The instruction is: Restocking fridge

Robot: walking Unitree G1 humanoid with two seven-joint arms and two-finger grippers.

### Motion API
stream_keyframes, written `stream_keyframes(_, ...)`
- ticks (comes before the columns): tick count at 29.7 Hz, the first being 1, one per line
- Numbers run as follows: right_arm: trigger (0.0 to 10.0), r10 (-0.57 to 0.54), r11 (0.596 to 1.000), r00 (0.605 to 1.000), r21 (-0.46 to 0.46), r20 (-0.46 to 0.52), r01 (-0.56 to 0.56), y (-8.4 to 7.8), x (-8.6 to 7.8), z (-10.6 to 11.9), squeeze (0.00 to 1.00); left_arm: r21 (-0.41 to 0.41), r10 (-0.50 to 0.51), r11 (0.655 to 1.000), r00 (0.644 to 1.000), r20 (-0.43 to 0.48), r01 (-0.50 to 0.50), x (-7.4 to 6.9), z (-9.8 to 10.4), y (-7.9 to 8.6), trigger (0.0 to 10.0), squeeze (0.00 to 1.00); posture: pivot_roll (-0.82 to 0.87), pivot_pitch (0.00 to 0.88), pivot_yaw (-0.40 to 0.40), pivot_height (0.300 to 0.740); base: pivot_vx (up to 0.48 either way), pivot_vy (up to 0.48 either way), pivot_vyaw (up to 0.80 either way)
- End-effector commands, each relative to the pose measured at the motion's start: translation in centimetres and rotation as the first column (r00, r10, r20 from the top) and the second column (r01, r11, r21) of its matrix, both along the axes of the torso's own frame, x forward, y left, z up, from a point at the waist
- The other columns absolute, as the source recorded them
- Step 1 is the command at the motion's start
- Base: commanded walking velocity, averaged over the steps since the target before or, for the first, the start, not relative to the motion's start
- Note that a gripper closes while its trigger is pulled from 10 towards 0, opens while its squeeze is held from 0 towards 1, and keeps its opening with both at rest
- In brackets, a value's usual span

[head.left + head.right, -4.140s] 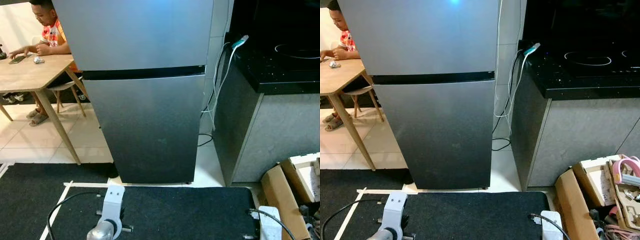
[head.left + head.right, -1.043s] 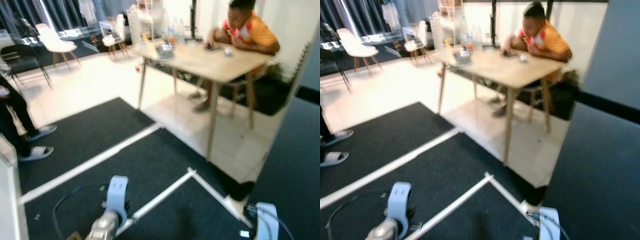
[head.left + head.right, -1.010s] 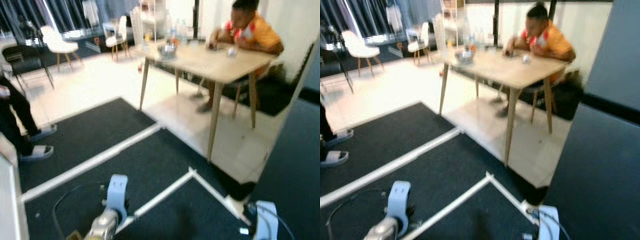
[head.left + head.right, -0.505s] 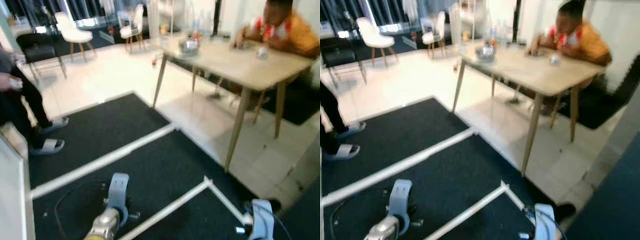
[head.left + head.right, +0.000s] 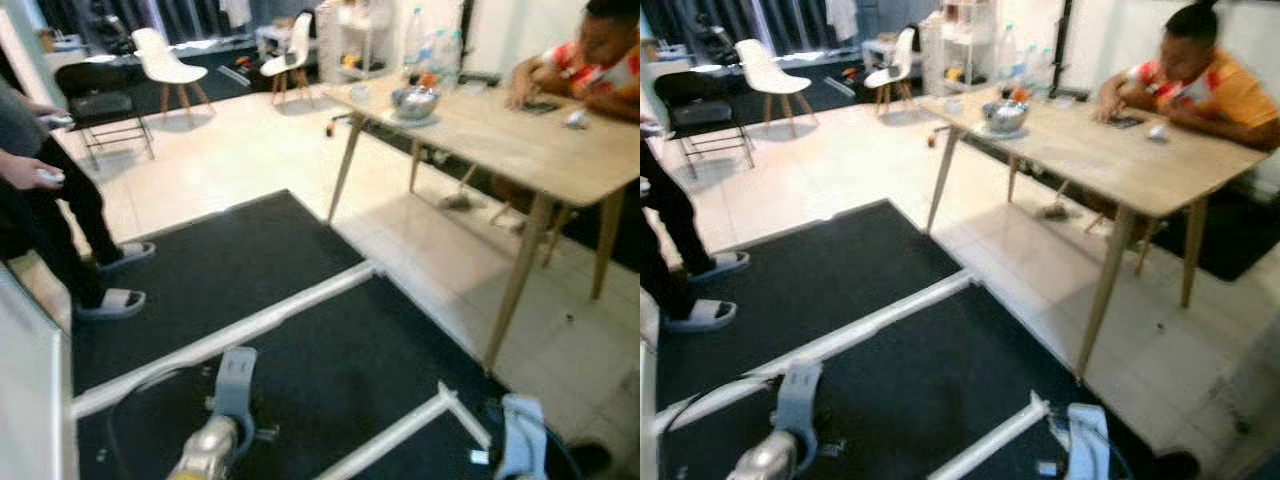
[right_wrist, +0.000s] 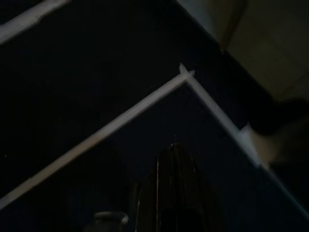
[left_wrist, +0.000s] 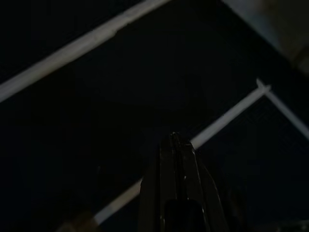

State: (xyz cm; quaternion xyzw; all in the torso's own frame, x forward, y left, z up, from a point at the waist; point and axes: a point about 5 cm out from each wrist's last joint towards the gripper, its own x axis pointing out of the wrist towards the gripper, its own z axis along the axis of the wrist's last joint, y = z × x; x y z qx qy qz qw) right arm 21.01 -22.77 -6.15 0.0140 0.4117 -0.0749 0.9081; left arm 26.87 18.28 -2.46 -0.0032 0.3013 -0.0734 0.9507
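Left eye view: A dark mat (image 5: 250, 270) covers the floor nearest the robot, crossed by white tape lines (image 5: 230, 335). Beyond its far edge lies pale tiled floor (image 5: 250, 160). A wooden table (image 5: 510, 140) on splayed legs stands on the tiles at upper right; a metal bowl (image 5: 414, 100) and bottles (image 5: 420, 40) sit near its far left corner. A seated person (image 5: 600, 60) leans on the table's right end. A second person (image 5: 40, 220) stands at the mat's left edge, in sandals, with a small object in each hand. White chairs (image 5: 160, 65) and a black chair (image 5: 95, 105) stand farther back. The left arm (image 5: 220, 420) and right arm (image 5: 520, 450) hang low at the bottom edge, over the mat. No fridge and no item to stock can be made out, so their position relative to the grippers cannot be told.

Right eye view: The same scene. The table (image 5: 1110, 150) carries a dark flat object (image 5: 1122, 122) and a small pale object (image 5: 1157, 130) in front of the seated person. A white shelf unit (image 5: 965, 40) stands against the far wall behind the table's left corner.

Left wrist view: Very dark. The left gripper (image 7: 175, 137) points at the mat, its two black fingers pressed together with nothing between them. A tape line (image 7: 227, 116) runs just past the fingertips.

Right wrist view: Very dark. The right gripper (image 6: 175, 147) hangs over the mat, fingers drawn together and empty. A tape corner (image 6: 186, 75) lies ahead of the tips, with pale tile (image 6: 260, 29) beyond the mat's edge.
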Motion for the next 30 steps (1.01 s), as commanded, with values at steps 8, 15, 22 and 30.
stream_keyframes(8,10.0,-0.012,1.0,1.0,0.02,-0.005,0.012,0.32,-0.3,-0.25,0.0,0.008,-0.001,1.0,1.0,-0.019,0.001,-0.33,-0.3,0.14,10.0,0.0,-0.06,0.0,0.034,0.74,0.368,0.0,0.0)
stream_keyframes(15,10.0,-0.01,1.0,1.0,0.027,-0.001,0.01,0.38,-0.12,-0.17,0.0,0.008,-0.001,1.0,1.0,-0.018,0.001,-0.26,-0.24,0.15,10.0,0.0,-0.06,0.0,0.033,0.74,0.364,0.0,-0.23)
stream_keyframes(22,10.0,-0.01,0.999,1.0,0.032,0.002,0.01,0.44,-0.03,-0.13,0.0,0.012,-0.006,1.0,1.0,-0.017,0.006,-0.26,-0.23,0.15,10.0,0.0,-0.06,0.001,0.033,0.74,0.361,0.0,-0.8)
stream_keyframes(30,10.0,-0.014,0.999,1.0,0.039,0.007,0.014,0.51,0.04,-0.1,0.0,0.011,-0.009,1.0,1.0,-0.016,0.009,-0.23,-0.21,0.12,10.0,0.0,-0.06,0.005,0.033,0.74,0.359,0.0,-0.43)
